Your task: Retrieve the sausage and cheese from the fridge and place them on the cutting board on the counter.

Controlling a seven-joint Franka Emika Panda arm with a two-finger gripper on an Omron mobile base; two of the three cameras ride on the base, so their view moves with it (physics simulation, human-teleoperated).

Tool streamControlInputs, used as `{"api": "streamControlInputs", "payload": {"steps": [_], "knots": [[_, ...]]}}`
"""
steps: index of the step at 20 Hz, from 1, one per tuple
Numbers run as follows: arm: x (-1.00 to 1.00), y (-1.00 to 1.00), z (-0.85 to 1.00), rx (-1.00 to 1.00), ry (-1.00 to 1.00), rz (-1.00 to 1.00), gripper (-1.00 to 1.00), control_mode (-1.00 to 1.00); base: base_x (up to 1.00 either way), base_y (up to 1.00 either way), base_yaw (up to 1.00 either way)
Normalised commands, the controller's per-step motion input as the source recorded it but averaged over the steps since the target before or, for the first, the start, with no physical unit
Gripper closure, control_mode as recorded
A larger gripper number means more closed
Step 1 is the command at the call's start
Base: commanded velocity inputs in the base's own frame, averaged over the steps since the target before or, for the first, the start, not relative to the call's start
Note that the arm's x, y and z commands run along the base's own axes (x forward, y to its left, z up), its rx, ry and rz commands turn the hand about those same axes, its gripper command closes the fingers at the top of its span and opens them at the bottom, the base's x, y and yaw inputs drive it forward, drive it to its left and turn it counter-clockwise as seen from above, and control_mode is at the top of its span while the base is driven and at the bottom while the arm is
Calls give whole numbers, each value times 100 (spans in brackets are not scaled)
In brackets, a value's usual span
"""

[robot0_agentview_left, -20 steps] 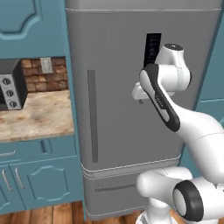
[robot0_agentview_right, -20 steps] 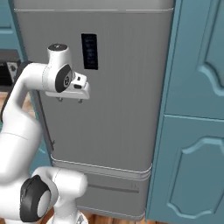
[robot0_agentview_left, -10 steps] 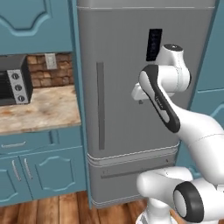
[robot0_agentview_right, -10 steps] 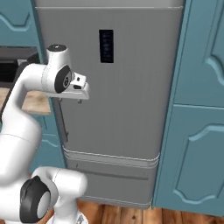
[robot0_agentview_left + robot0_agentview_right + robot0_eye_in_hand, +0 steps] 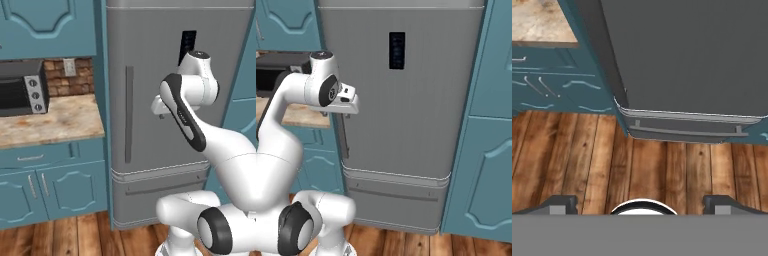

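The fridge (image 5: 165, 100) stands shut, its long bar handle (image 5: 129, 115) untouched, so the sausage and cheese are presumably inside, though nothing of them can be seen through the closed door. The gripper (image 5: 640, 202) is released, its 2 tips spread wide and holding nothing, and it hangs in front of the fridge door, aimed down at the wooden floor (image 5: 572, 160) and the lower drawer (image 5: 687, 131).

The hand sits to the right of the handle, not lined up with it. Reaching from here could let the tips slide off the bar or strike the flat door, since the pose points downward, not at the handle. The tabletop (image 5: 50, 120) with the toaster oven (image 5: 22, 89) lies to the left.
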Motion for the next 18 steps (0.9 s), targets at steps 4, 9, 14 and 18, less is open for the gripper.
{"api": "streamControlInputs", "payload": {"steps": [4,9,14,18], "knots": [[0,0,0,0,0,0,-100,100,-38,32,4],[0,0,0,0,0,0,-100,100,-1,8,0],[0,0,0,0,0,0,-100,100,0,0,0],[0,0,0,0,0,0,-100,100,0,0,0]]}}
